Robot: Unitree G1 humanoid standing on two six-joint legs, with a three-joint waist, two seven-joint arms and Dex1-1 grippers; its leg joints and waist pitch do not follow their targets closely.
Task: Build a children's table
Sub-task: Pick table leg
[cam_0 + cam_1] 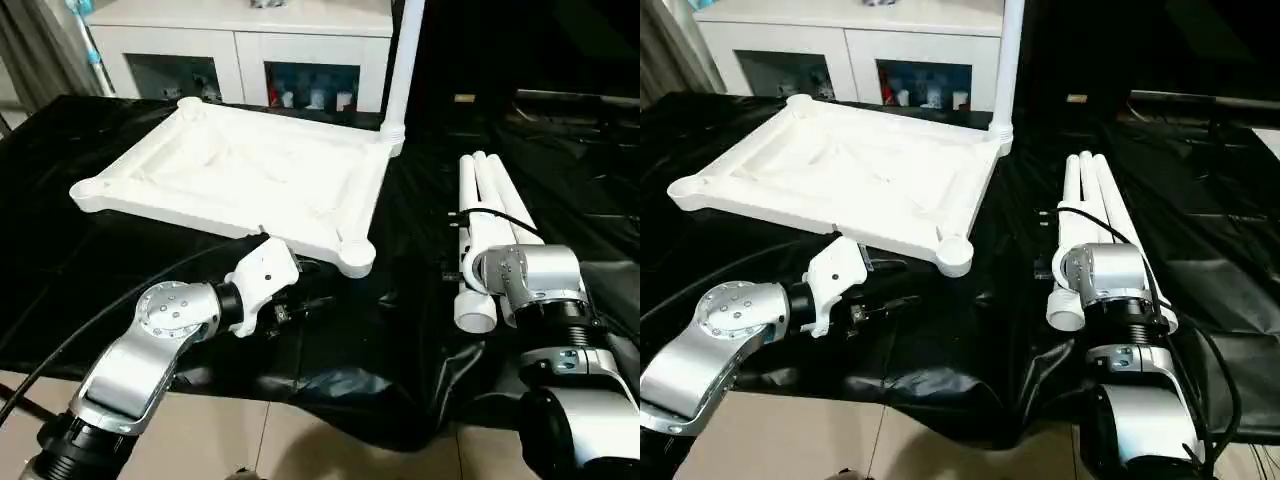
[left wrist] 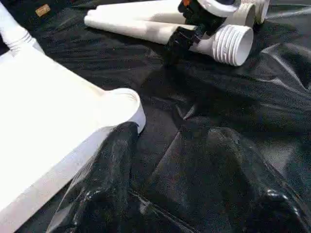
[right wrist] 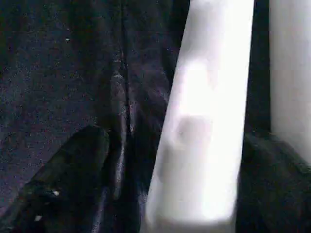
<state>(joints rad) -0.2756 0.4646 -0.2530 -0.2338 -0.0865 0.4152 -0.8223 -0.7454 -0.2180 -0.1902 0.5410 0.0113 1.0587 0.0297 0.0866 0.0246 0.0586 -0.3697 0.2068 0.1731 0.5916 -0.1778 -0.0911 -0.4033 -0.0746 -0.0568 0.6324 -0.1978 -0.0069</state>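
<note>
The white tabletop (image 1: 240,170) lies upside down on the black sheet, rim and corner sockets facing up. One white leg (image 1: 405,60) stands upright in its far right socket. Three more legs (image 1: 485,200) lie side by side to the right, threaded ends (image 2: 233,43) toward me. My right gripper (image 2: 182,36) is down over the near ends of these legs, open, with one leg (image 3: 204,121) between its fingers and a gap beside it. My left gripper (image 1: 305,285) hovers low by the tabletop's near right corner socket (image 1: 355,255), open and holding nothing.
A white cabinet (image 1: 240,50) with glass doors stands behind the tabletop. The black sheet (image 1: 380,340) is wrinkled and folded between the two grippers. A strip of beige floor (image 1: 300,440) shows at the front edge.
</note>
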